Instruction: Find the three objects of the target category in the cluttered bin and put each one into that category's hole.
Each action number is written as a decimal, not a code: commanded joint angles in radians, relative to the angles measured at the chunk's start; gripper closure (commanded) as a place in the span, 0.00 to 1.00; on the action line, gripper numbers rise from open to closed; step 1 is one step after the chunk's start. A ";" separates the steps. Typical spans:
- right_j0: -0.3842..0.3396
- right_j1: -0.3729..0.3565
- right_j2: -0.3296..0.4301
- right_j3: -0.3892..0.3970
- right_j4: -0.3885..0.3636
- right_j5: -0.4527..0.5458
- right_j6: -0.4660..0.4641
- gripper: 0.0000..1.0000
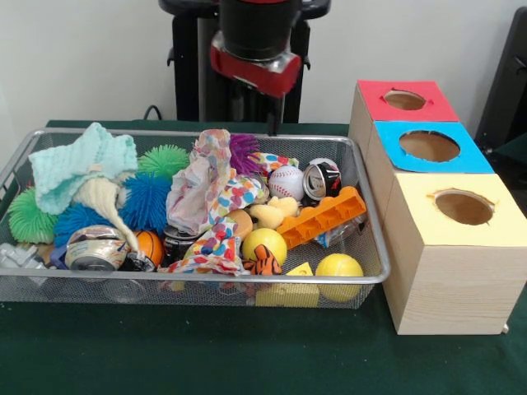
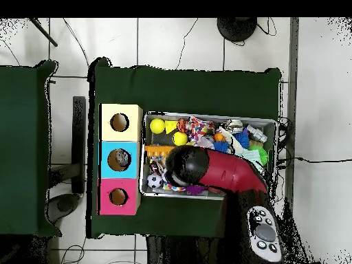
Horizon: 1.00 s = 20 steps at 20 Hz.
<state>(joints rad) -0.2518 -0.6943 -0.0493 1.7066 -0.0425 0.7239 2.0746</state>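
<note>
arm poised over the far side of the bin

the red and black arm (image 1: 254,41) comes down from the top of the front view and ends above the far rim of the wire mesh bin (image 1: 198,280), over its middle-right part. from overhead, the arm (image 2: 227,172) reaches in from the base side and its black head covers part of the middle of the bin. only a thin dark tip of the gripper (image 1: 272,122) shows below the red collar; whether it is open or closed cannot be told, and it holds nothing visible and touches no item.

one drink can (image 1: 322,178) lies tilted against the orange plastic block (image 1: 321,216), beside a baseball (image 1: 286,182). a second can (image 1: 95,248) lies on its side at the near left, next to a small basketball (image 1: 151,245). a third, dark can (image 1: 179,241) sits half hidden under the patterned cloth (image 1: 216,193).

the blue-topped hole (image 1: 429,146) is in the middle wooden box, between the red-topped hole (image 1: 404,99) and the yellow-topped hole (image 1: 464,206), just beside the bin's right end. overhead, something pale shows inside the blue hole (image 2: 119,159).
</note>
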 commanded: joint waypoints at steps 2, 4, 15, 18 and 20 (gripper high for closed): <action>0.076 0.125 -0.002 -0.194 0.086 0.013 0.264 0.00; 0.088 0.155 -0.028 -0.215 0.090 -0.035 0.276 0.00; 0.105 0.214 -0.073 -0.239 0.171 -0.216 0.303 0.00; 0.129 0.197 -0.099 -0.198 0.207 -0.225 0.334 0.00; 0.144 0.181 -0.108 -0.155 0.259 -0.221 0.379 0.00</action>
<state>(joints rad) -0.1319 -0.5283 -0.1313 1.5104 0.1094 0.5311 2.0957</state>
